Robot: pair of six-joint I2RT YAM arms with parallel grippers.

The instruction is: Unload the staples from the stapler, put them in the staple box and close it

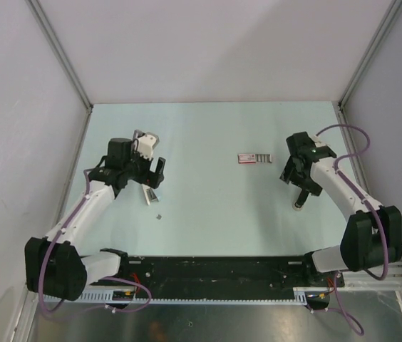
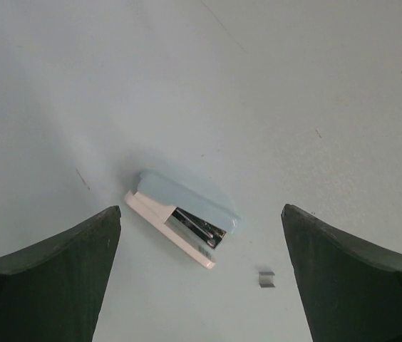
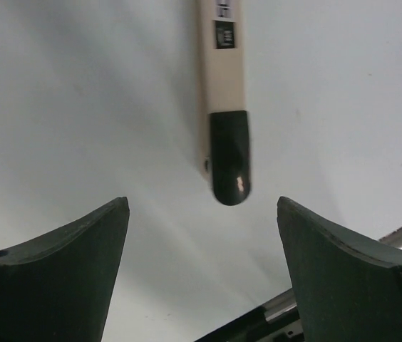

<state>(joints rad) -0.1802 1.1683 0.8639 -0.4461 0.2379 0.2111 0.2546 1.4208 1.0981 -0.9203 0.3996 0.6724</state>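
A small stapler (image 2: 183, 217) with a light blue top and white base lies on the pale table, its front end gaping so the metal staple channel shows. It also shows in the top view (image 1: 148, 194). A small clump of staples (image 2: 266, 279) lies loose just beside it. My left gripper (image 2: 201, 209) hovers above the stapler, open and empty; in the top view (image 1: 155, 173) it is just beyond the stapler. My right gripper (image 3: 202, 200) is open and empty at the right (image 1: 294, 178), above a beige stick with a black tip (image 3: 227, 142).
A small red and white pack with a strip of staples (image 1: 253, 158) lies mid-table, left of the right gripper. The beige stick (image 1: 301, 198) lies near the right arm. Grey walls close in the table (image 1: 215, 214) on three sides; a black rail runs along the near edge.
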